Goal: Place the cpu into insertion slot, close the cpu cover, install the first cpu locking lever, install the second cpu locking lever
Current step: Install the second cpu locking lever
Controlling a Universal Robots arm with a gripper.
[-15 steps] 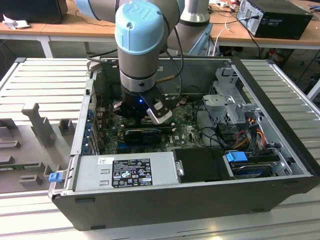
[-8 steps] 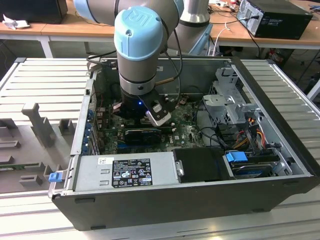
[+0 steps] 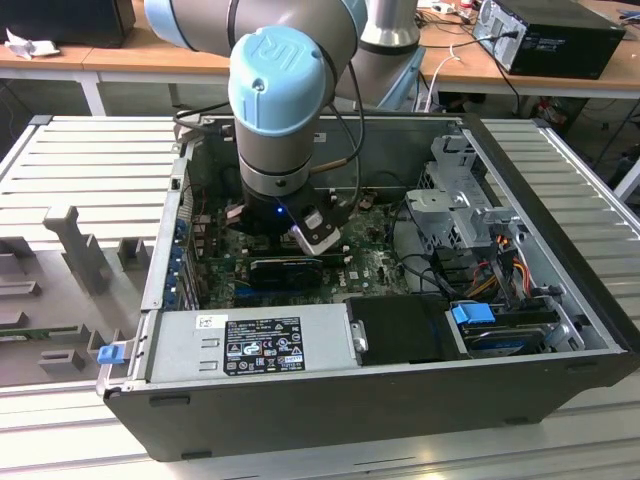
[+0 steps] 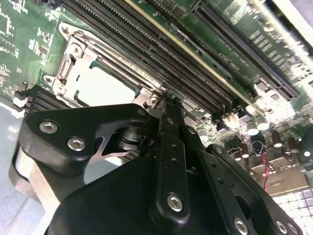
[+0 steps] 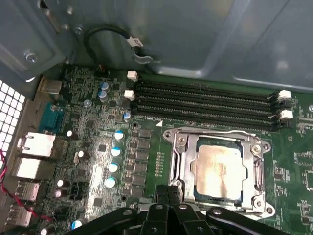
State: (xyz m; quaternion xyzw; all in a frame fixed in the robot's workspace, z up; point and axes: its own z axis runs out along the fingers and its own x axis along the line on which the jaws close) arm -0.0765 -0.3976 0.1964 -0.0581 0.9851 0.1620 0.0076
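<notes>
Green circuit board fills the floor of an open grey computer case (image 3: 420, 400), which lies on its side on a ribbed metal worktop (image 3: 90, 160) as a blue-capped robot arm (image 3: 290, 90) reaches down into it. In the first wrist view the cpu (image 5: 218, 170), its pale beige-silver face turned upward, already sits in the insertion slot (image 5: 239, 198), whose dark edge shows around the chip. The cpu cover (image 5: 182, 156), a thin silvery frame, lies flat around the chip, its square window leaving the face exposed. Four long black memory slots (image 5: 205, 100) run just beside the socket, their white end clips visible, and a row of small blue-topped capacitors (image 5: 115, 159) stands on the board on the socket's other side. The pincer (image 5: 168, 193) hangs at the near edge of the cover, its black fingers drawn together and gripping nothing. In the second wrist view the same closed tip (image 4: 168, 102) rests against or just above a corner of the metal frame; whether it touches the frame cannot be told. Seen from the exterior view, a silver power supply (image 3: 250, 345) occupies the front of the case, while a drive cage (image 3: 460, 200) stands toward that view's right.
</notes>
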